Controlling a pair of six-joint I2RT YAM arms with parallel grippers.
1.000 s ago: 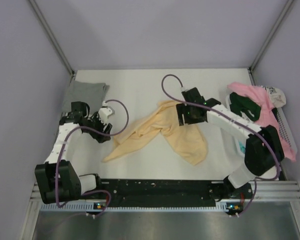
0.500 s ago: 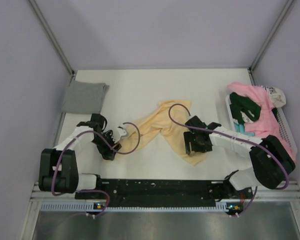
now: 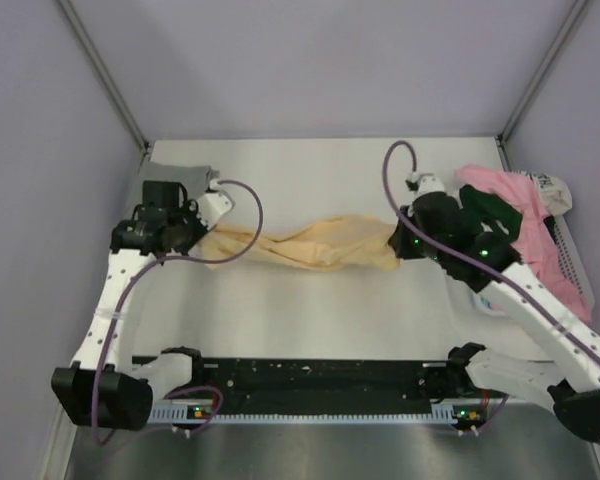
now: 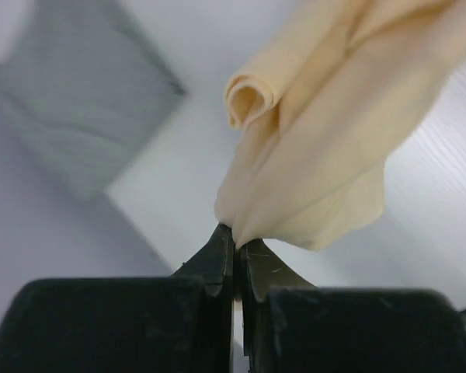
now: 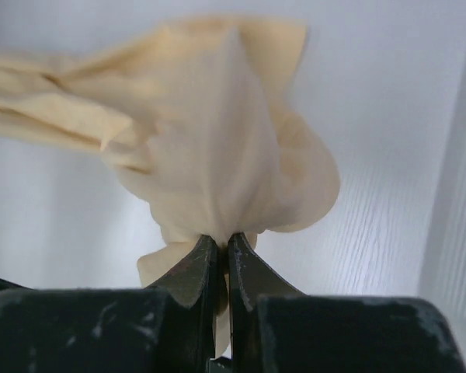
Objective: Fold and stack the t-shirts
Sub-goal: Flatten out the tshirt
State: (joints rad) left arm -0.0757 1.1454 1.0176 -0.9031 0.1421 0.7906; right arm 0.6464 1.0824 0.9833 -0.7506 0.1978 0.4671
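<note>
The pale yellow-peach t-shirt [image 3: 315, 245] hangs stretched and twisted between both grippers, lifted over the middle of the white table [image 3: 310, 310]. My left gripper [image 3: 202, 236] is shut on its left end [image 4: 311, 155]. My right gripper [image 3: 398, 243] is shut on its right end [image 5: 217, 163]. In each wrist view the cloth bunches out from between the closed black fingertips. A folded grey t-shirt [image 3: 180, 172] lies at the back left corner, partly hidden by my left arm, and shows blurred in the left wrist view [image 4: 85, 116]. Pink [image 3: 545, 245] and dark green [image 3: 490, 215] t-shirts are heaped at the right.
A white basket [image 3: 572, 262] at the right edge holds the heap, with a bit of teal cloth [image 3: 485, 300] under my right arm. Purple cables loop off both wrists. Grey walls close in the table on three sides. A black rail runs along the near edge.
Both grippers have shut on the yellow-peach t-shirt's ends. They then rose and moved apart toward the back, pulling the shirt from a crumpled V on the table into a taut band.
</note>
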